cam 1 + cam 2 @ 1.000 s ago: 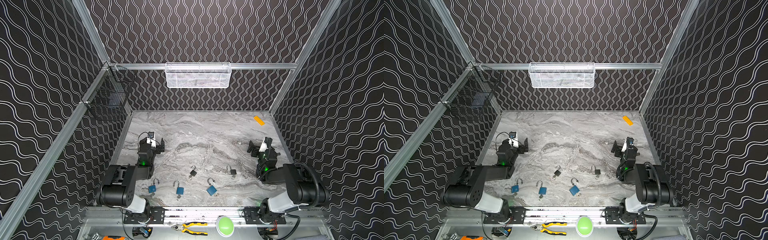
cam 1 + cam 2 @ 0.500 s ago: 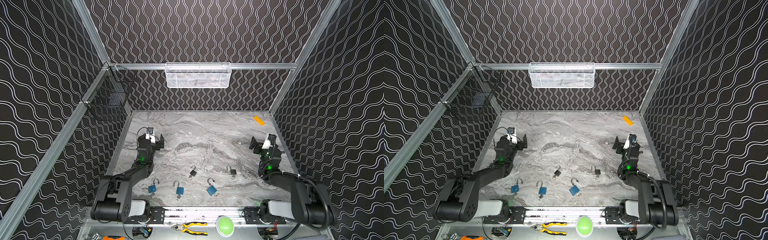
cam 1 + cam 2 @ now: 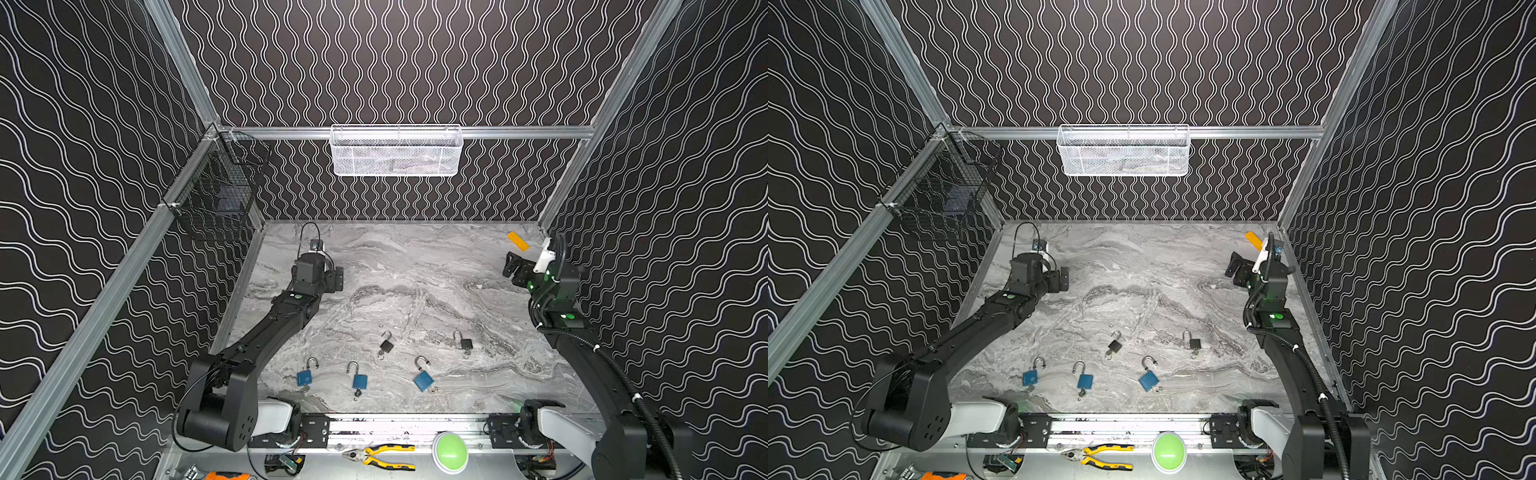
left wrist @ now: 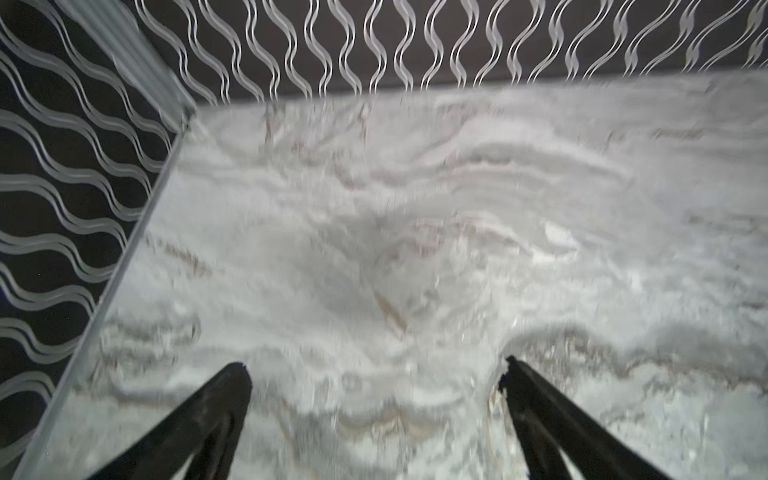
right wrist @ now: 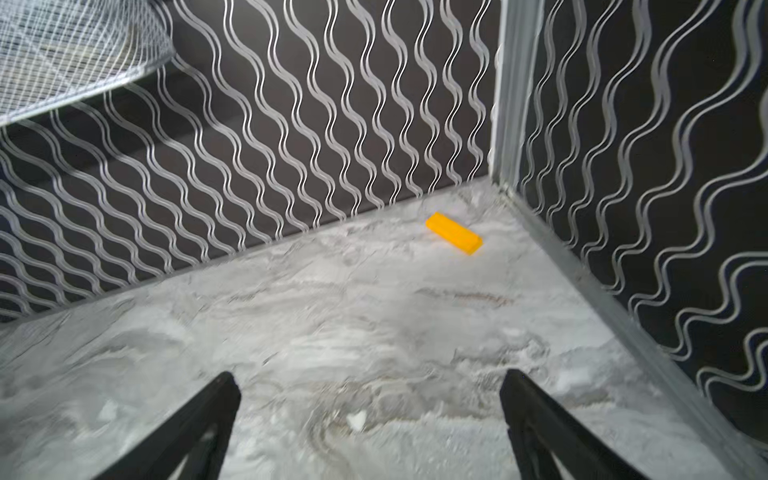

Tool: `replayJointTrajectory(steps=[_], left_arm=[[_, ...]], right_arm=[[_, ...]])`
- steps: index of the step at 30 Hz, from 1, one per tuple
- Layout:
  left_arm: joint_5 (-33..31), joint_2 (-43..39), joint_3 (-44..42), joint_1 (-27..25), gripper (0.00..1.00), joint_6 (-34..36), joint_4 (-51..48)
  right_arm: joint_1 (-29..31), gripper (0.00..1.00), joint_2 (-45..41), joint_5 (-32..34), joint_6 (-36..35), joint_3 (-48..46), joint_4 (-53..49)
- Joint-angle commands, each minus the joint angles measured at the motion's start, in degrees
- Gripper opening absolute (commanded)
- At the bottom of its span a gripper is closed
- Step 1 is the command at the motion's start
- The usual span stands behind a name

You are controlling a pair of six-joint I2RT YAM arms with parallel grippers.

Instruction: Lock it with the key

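Observation:
Five padlocks lie with raised shackles near the table's front, seen in both top views. Three are blue (image 3: 304, 377) (image 3: 360, 380) (image 3: 423, 380) and two are black (image 3: 386, 345) (image 3: 466, 343). A small key (image 3: 356, 393) hangs at the middle blue padlock's lower end; the others seem to carry one too. My left gripper (image 3: 337, 277) (image 4: 374, 368) is open and empty above the bare left-rear table. My right gripper (image 3: 512, 266) (image 5: 370, 376) is open and empty near the right wall. Both are far behind the padlocks.
A yellow block (image 5: 454, 232) (image 3: 518, 241) lies in the back right corner, just past my right gripper. A white mesh basket (image 3: 395, 151) hangs on the back wall and a black wire basket (image 3: 216, 199) on the left wall. Pliers (image 3: 384, 455) and a green button (image 3: 450, 451) sit below the front rail.
Both arms have unfolded and stretched out, carrying the open grippers up and toward the back. The padlocks have not moved.

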Motion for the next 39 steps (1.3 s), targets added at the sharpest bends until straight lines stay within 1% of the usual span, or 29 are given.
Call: replayJointTrajectory(steps=[1,3,5,8,10,14,16,20,25,29,32,34,37,39], left_arm=[[-1.5,-2.0,1.1,-1.1,0.99,-7.2,-9.8],[-4.8,-3.5,2.7,-2.0,0.99,-9.9,-17.5],[-5.5,-5.6,2.7,-3.0,0.99,-11.4,-21.3],[-1.0,-8.0,3.1,-3.4,0.99,-13.4,-26.4],[0.7,-8.5,3.7,-4.0,0.99,-16.2,-30.5],[4.3,-10.0,2.9,-5.9,0.99,-20.4,-35.0],[6.7,-10.8,1.9,-7.0,0.99,-21.7,-35.8],[8.8,-11.0,0.0,-10.1,0.99,-24.8,-37.2],[7.8,-9.6,-0.2,-17.3,0.99,-28.0,-37.6],[6.2,-7.2,1.9,-24.9,0.99,-30.3,-37.1],[4.5,-2.9,4.6,-30.7,0.99,-31.6,-37.8],[4.2,0.2,6.3,-33.7,0.98,-32.0,-37.5],[3.7,5.2,9.0,-37.4,0.98,-31.9,-37.6],[3.6,8.2,10.2,-38.8,0.98,-31.6,-37.5]], right_arm=[[4.9,1.00,-0.7,3.8,2.2,2.0,-12.9],[8.9,1.00,-0.8,8.9,4.3,3.0,-16.0],[11.0,1.00,0.1,7.9,5.7,5.1,-20.3],[13.9,1.00,1.9,6.9,8.0,7.4,-25.1],[15.2,1.00,2.8,6.4,9.3,8.7,-27.8],[15.9,1.00,3.6,0.5,10.0,9.3,-30.0],[16.2,1.00,4.2,-1.3,10.7,9.6,-31.5],[16.6,1.00,6.2,-5.0,10.6,10.0,-34.2],[16.8,1.00,9.7,-4.1,12.4,12.2,-40.8],[16.8,1.00,9.2,-3.2,14.3,10.3,-41.1],[16.8,1.00,9.6,-3.2,15.8,9.7,-41.7],[16.8,1.00,9.5,-4.1,16.6,9.0,-41.4],[16.7,1.00,8.6,-4.2,17.2,8.2,-41.4],[16.5,1.00,7.6,-5.3,17.3,7.6,-41.2]])
